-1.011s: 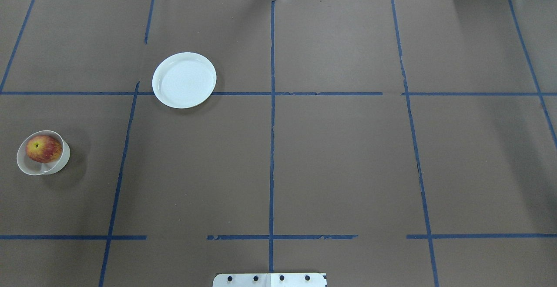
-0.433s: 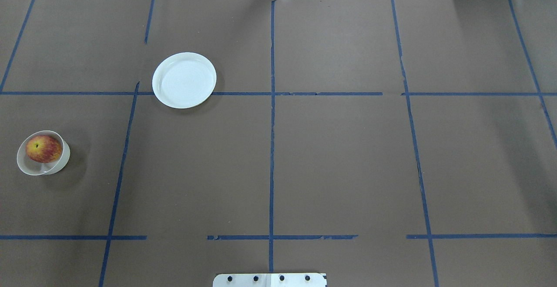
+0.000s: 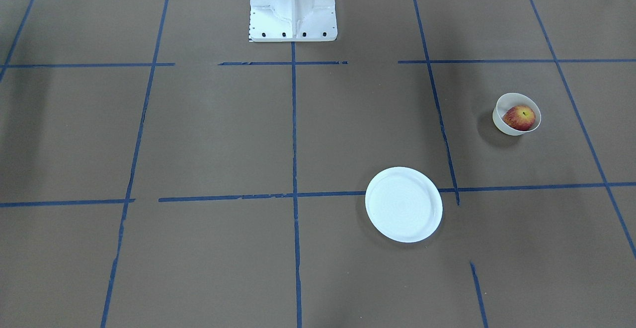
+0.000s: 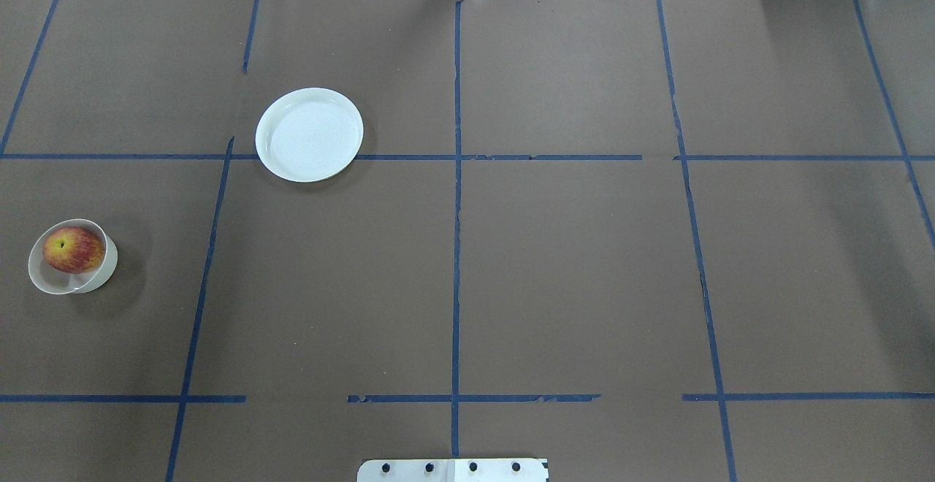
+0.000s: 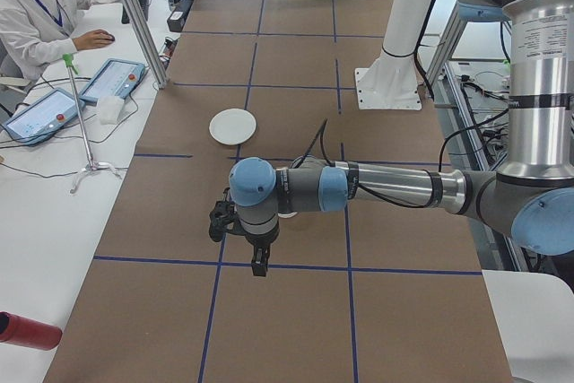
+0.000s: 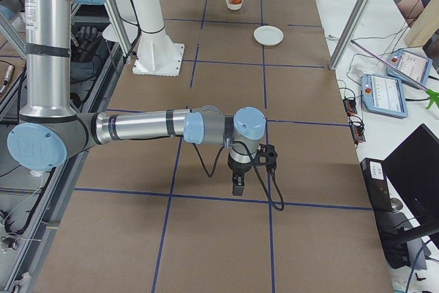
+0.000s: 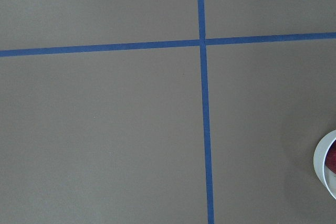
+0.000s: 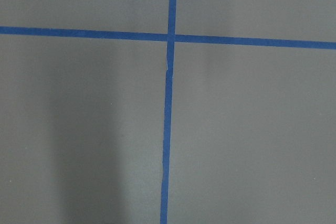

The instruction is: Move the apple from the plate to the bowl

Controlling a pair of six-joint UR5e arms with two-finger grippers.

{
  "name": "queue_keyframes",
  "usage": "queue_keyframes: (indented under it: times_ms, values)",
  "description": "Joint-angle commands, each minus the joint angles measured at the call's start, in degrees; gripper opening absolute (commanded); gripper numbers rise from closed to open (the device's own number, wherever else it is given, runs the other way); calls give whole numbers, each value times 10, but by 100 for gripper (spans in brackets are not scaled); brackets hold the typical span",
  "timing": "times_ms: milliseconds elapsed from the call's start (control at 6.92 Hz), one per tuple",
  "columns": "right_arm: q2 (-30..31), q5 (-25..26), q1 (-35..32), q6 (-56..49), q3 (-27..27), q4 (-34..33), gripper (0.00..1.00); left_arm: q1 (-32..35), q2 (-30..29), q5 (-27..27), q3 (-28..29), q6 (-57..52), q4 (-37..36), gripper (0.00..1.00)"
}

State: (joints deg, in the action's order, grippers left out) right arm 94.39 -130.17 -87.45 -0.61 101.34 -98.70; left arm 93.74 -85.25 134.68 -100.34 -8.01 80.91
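Note:
The apple (image 4: pixel 72 250), red with yellow patches, lies inside the small cream-white bowl (image 4: pixel 45 279) at the table's left side; both also show in the front-facing view, apple (image 3: pixel 519 118) in bowl (image 3: pixel 502 124). The flat white plate (image 4: pixel 309 134) (image 3: pixel 403 204) sits bare, farther back and to the right of the bowl. The left wrist view catches only the bowl's rim (image 7: pixel 321 162) and a bit of the apple at its right edge. My left gripper (image 5: pixel 259 265) and right gripper (image 6: pixel 236 189) hang over bare table and show only in the side views; I cannot tell whether they are open or shut.
The white robot base (image 3: pixel 292 7) stands at the table's near middle edge. Blue tape lines cross the brown table cover. An operator (image 5: pixel 36 15) sits at a side desk with tablets (image 5: pixel 112 80), and a red bottle (image 5: pixel 27 330) lies there.

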Motion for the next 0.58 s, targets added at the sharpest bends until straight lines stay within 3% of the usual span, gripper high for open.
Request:
queue_keyframes:
  times_ms: [0, 433]
  values:
    - [0, 0, 0, 0, 0, 0, 100, -1, -9, 1, -9, 0, -9, 100]
    - [0, 0, 0, 0, 1, 0, 100, 0, -4, -1, -13, 0, -16, 100]
